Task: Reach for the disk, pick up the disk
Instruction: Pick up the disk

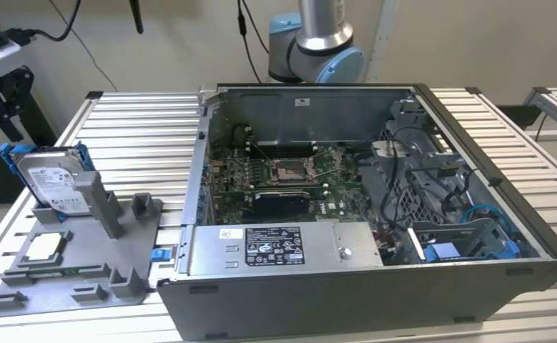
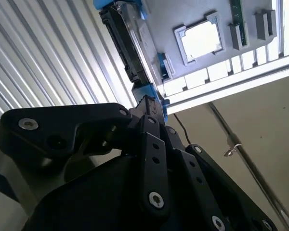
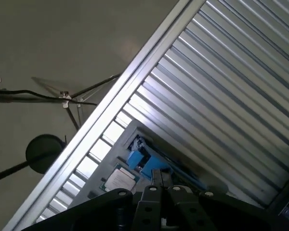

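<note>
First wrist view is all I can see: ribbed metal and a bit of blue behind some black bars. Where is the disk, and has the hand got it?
Observer: In the exterior view the disk stands upright in a grey holder on the table, at the exterior view's left, ungripped.
Operator: So what is that blue bit?
Observer: Likely the disk's blue bracket. The second wrist view shows the disk edge-on, ahead of the tip of the hand.
Operator: Anything else close by?
Observer: An open computer case stands beside the holder, on the exterior view's right of it.
</note>
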Available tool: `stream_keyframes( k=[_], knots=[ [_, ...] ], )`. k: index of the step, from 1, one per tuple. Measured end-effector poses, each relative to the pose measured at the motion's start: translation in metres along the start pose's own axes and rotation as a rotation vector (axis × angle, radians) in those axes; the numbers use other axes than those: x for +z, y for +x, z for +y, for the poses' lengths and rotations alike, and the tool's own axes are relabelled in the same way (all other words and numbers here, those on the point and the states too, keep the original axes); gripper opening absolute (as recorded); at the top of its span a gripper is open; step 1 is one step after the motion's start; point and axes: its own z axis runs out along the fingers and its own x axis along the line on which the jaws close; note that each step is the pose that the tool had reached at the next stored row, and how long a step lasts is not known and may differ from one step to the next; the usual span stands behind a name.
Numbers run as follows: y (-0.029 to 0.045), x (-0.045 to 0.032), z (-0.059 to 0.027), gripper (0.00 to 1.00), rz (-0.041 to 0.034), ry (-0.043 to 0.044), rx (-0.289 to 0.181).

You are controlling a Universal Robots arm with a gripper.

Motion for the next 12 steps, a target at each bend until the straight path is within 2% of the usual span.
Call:
stream_keyframes(
  k=[12],
  knots=[
    [0.0,0.0004,0.0,0.0,-0.0037,-0.0021,-0.127]
  ],
)
